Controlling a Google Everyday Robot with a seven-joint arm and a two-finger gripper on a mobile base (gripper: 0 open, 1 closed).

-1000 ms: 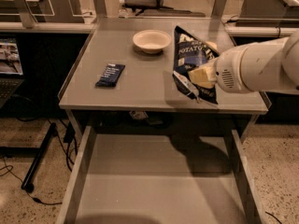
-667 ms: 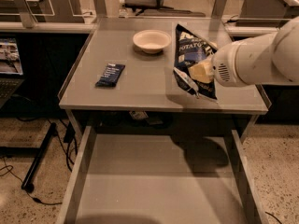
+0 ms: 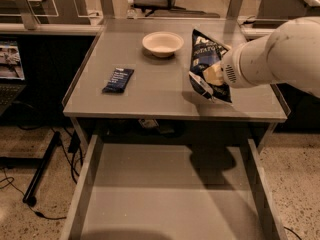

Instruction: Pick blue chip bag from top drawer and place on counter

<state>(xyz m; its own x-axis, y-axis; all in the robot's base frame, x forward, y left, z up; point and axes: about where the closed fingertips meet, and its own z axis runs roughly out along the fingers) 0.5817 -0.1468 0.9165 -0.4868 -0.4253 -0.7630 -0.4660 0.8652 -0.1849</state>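
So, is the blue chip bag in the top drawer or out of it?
Out: the blue chip bag stands upright over the counter, the gripper at it, beyond the open top drawer.

White bowl; apparently snack-bar wrapper

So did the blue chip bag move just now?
No, hardly at all: the blue chip bag is still just right of the bowl, over the counter's right side, with the pincer against it.
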